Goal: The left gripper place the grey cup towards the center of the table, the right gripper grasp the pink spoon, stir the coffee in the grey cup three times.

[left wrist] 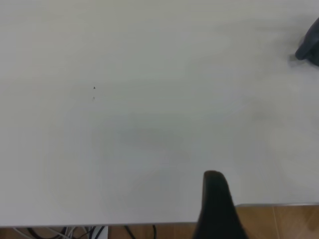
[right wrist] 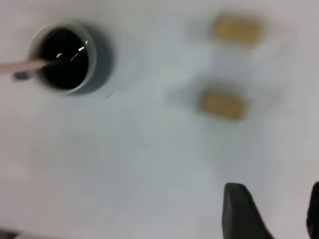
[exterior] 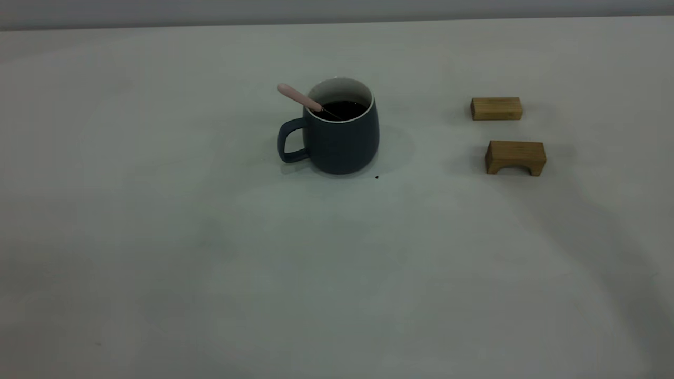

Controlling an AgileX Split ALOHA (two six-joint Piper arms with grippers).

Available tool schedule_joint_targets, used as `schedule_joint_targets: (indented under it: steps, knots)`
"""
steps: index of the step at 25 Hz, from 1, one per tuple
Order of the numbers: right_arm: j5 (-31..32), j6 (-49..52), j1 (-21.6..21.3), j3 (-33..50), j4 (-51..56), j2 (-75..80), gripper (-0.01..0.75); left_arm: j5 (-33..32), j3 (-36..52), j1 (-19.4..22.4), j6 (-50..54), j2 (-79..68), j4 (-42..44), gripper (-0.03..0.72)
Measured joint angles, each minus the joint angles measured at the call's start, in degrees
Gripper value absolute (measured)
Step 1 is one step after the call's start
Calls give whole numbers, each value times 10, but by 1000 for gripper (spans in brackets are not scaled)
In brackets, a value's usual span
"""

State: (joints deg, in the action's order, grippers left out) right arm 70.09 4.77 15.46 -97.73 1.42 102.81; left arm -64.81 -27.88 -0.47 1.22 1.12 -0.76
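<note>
Standing upright at upper centre of the exterior frame, the grey cup point(exterior: 341, 131) sits on the pale surface point(exterior: 210, 263), loop handle pointing frame-left. Coffee point(exterior: 345, 109) is dark and flat inside. The pink spoon point(exterior: 300, 98) is already in the cup: bowl end down in the liquid, pink handle leaning over the rim toward upper left, just above the cup handle. Long axis runs upper-left to lower-right.

Two wooden blocks point(exterior: 515, 157) lie well apart at right, not touching the cup. A tiny dark speck point(exterior: 376, 177) sits just beside the cup base.

No arm shows in the exterior frame. Right claw point(right wrist: 271, 211) appears at the lower right of its wrist frame, fingers spread with an empty gap, holding nothing; the cup is at that frame's upper left, blocks in between. Left claw point(left wrist: 215, 204) shows only one dark finger at lower centre of its frame, so I cannot tell its opening; the cup is just a sliver at the upper right edge.

Judgement: the cup looks placed and the spoon handle points away from the right claw.
</note>
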Motion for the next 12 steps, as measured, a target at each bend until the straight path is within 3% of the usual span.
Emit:
schedule_joint_targets:
  steps: [8, 12]
  knots:
    - [8, -16, 0, 6, -65, -226, 241, 0, 0, 0, 0, 0, 0, 567]
    - [8, -19, 0, 51, -90, -364, 226, 0, 0, 0, 0, 0, 0, 567]
